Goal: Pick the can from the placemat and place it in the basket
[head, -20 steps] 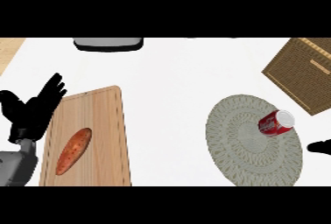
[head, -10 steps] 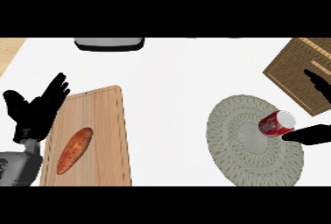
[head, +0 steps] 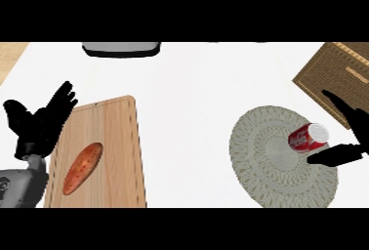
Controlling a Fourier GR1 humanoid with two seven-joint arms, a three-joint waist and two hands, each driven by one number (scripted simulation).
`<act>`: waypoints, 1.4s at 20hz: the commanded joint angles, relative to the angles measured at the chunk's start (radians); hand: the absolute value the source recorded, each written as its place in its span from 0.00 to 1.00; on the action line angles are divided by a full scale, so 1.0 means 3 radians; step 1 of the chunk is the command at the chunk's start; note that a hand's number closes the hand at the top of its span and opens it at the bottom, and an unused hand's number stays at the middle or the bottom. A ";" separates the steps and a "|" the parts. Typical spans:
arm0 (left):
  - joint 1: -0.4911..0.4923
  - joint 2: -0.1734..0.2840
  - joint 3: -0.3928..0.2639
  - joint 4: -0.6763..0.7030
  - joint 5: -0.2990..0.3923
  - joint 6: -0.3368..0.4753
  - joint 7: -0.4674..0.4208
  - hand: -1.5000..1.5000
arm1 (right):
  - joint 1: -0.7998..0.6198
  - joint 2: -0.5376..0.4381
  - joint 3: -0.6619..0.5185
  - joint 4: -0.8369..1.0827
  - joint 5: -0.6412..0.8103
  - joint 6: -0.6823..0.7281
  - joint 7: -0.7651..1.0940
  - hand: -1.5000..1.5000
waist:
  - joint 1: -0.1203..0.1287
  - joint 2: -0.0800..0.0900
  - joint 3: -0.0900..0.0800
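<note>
The can [head: 308, 137], red with a pale top, stands upright near the right edge of the round placemat [head: 277, 161], its top end facing up. My right hand [head: 348, 131] comes in from the counter's right edge and brackets the can without closing on it: the thumb reaches in just below the can's near side, and the straight fingers [head: 340, 105] stand spread above and to the right of it, over the near corner of the basket [head: 338, 73]. That hand is open, and I cannot tell whether the thumb is touching the can or just beside it. I judge this to be the approach-to-grasp step, with the pick not yet made and nothing placed. The next move calls for bringing the palm in toward the can and curling the fingers round its body from the far side while the thumb backs it from the near side; since the can stands upright it could tip over if I nudge it before both sides are covered. After that it needs a lift and a short carry toward the far right corner, where the basket sits just beyond the mat. My left hand [head: 39, 122] rests open, fingers up, by the counter's left edge, next to the wooden cutting board [head: 115, 146] that carries a sweet potato [head: 81, 167].
</note>
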 commanded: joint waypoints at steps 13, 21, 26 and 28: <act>0.0043 -0.0197 0.0259 0.0057 -0.0203 -0.0276 -0.0051 0.50 | -0.0014 0.0180 -0.0283 0.0152 0.0078 0.0332 -0.0527 0.00 | -0.0001 0.0001 0.0000; -0.0111 -0.0237 0.0356 0.0227 -0.0356 -0.0300 -0.0089 0.50 | 0.0226 0.0395 -0.0140 -0.0001 0.0524 0.0127 -0.0414 0.00 | -0.0015 0.0001 -0.0001; 0.0029 -0.0297 0.0344 0.0027 -0.0386 -0.0364 -0.0052 0.50 | 0.0095 0.0462 -0.0122 -0.0076 0.0652 0.0204 -0.0190 0.00 | -0.0007 -0.0001 -0.0001; -0.0186 -0.0372 0.0355 0.0260 -0.0400 -0.0270 -0.0069 0.50 | 0.0033 0.0348 -0.0051 0.0342 0.0804 0.0136 -0.0623 1.00 | -0.0008 0.0004 0.0000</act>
